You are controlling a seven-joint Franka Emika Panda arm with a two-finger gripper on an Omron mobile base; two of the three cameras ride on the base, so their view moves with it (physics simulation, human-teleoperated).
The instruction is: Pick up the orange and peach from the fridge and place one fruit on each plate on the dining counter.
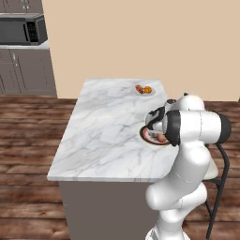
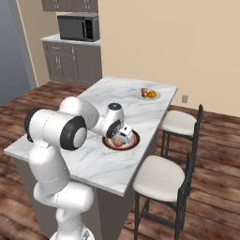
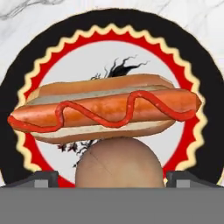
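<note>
Gripper [image 3: 112, 177] is open around the peach [image 3: 118, 162] right over the dark-rimmed plate [image 3: 205, 100], just beside the hot dog [image 3: 105, 109] lying on that plate

Near plate [image 3: 205, 131]: black rim, red ring with cream zigzag edging, pale grey centre with black scribble marks. Hot dog [image 3: 105, 107] on it: tan bun, orange-red sausage, red ketchup squiggle. Peach [image 3: 119, 162] between my dark fingertips: dull tan-brown. Dining counter [image 1: 103, 126]: white marble, grey veins. Far plate [image 1: 138, 93] white, orange [image 1: 147, 90] bright orange.
</note>
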